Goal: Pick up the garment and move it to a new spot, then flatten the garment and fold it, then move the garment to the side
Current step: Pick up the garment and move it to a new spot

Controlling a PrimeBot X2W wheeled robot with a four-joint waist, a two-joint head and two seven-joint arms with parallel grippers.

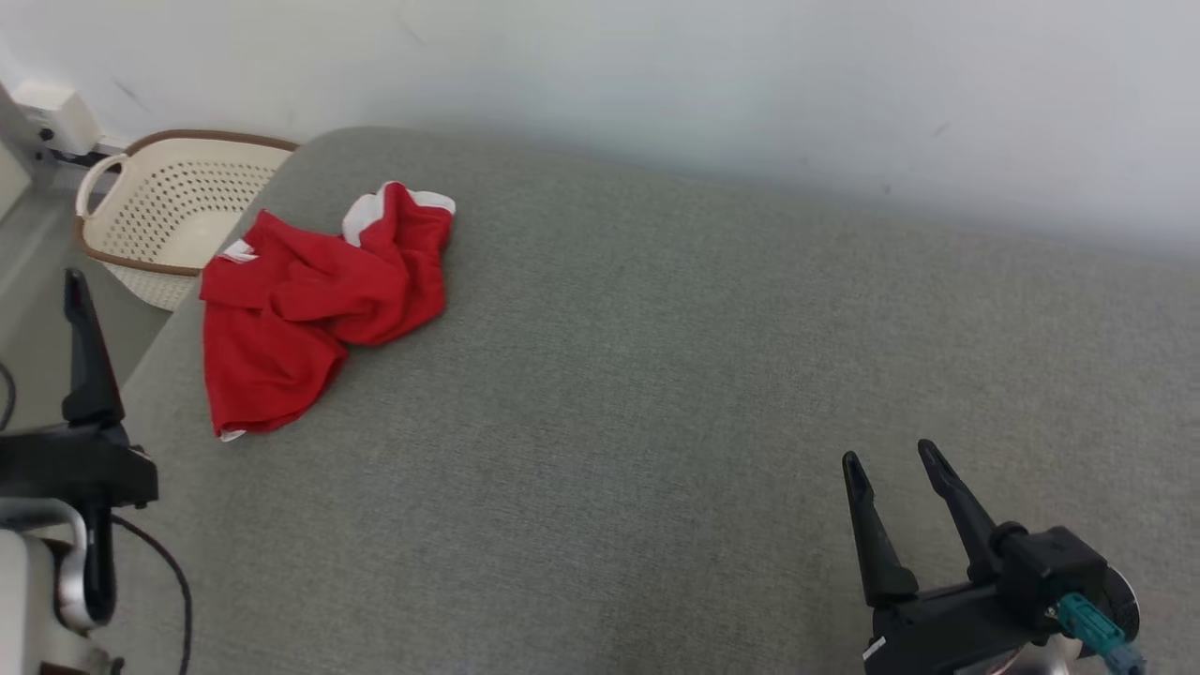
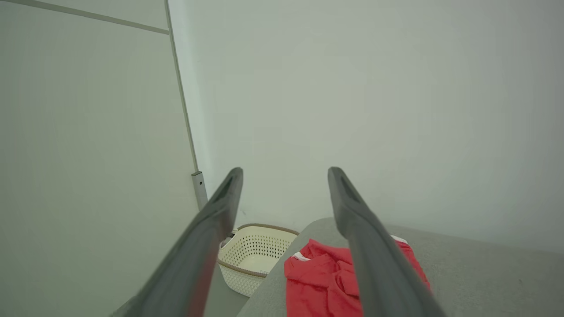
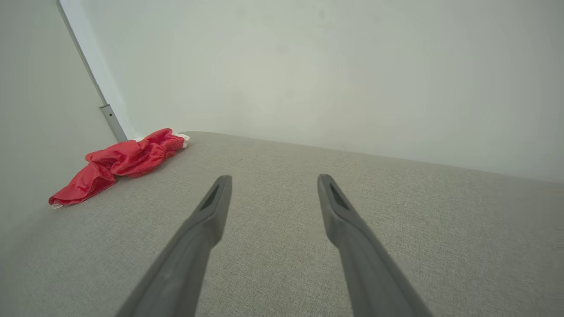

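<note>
As the crumpled red-and-white cloth garment [image 1: 309,309] lies untouched at the far left corner of the grey fabric surface [image 1: 656,375], nothing is judged done; left gripper [image 2: 285,172] and right gripper [image 1: 890,453] are spread, empty.

Cream basket [image 1: 161,199] beside grey surface [image 1: 656,375]
</note>
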